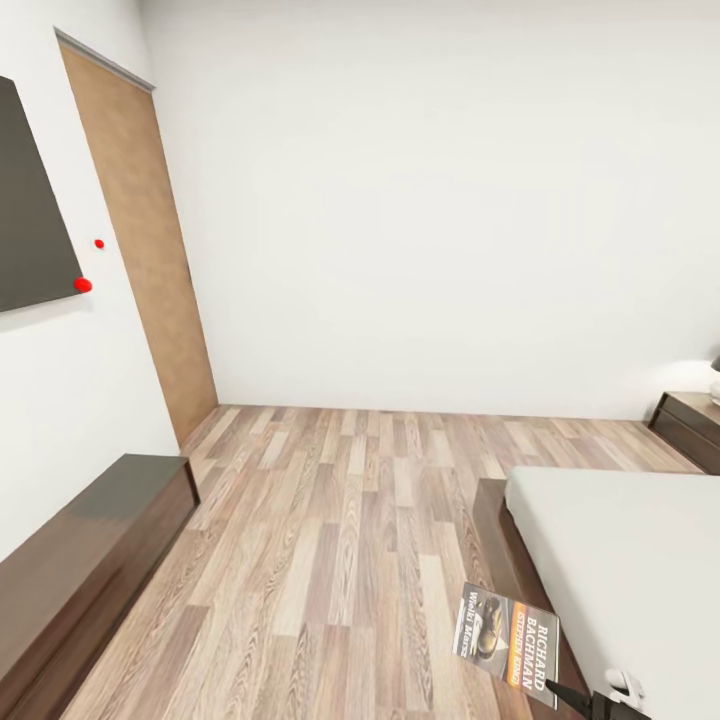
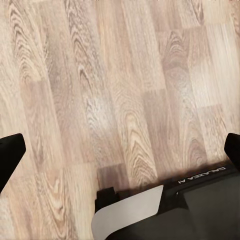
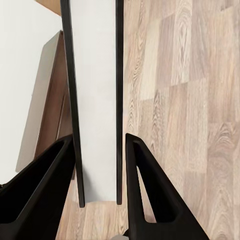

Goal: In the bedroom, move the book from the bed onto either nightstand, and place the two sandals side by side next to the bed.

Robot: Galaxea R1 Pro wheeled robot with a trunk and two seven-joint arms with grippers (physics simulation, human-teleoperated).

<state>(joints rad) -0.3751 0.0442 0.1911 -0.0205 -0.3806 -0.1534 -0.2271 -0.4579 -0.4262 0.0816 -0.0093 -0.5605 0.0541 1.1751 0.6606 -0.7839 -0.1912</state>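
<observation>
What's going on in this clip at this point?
The right gripper has its jaws shut on the book, holding it in the air by the corner of the bed, above the wood floor. A nightstand stands against the far wall beyond the bed, so the book has yet to be set down. The left gripper is open over bare floor.

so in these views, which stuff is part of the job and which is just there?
Job:
- book, clamped between the right gripper jaws
- bed
- nightstand

Just there:
- long bench cabinet
- wooden door
- dark wall panel
</observation>
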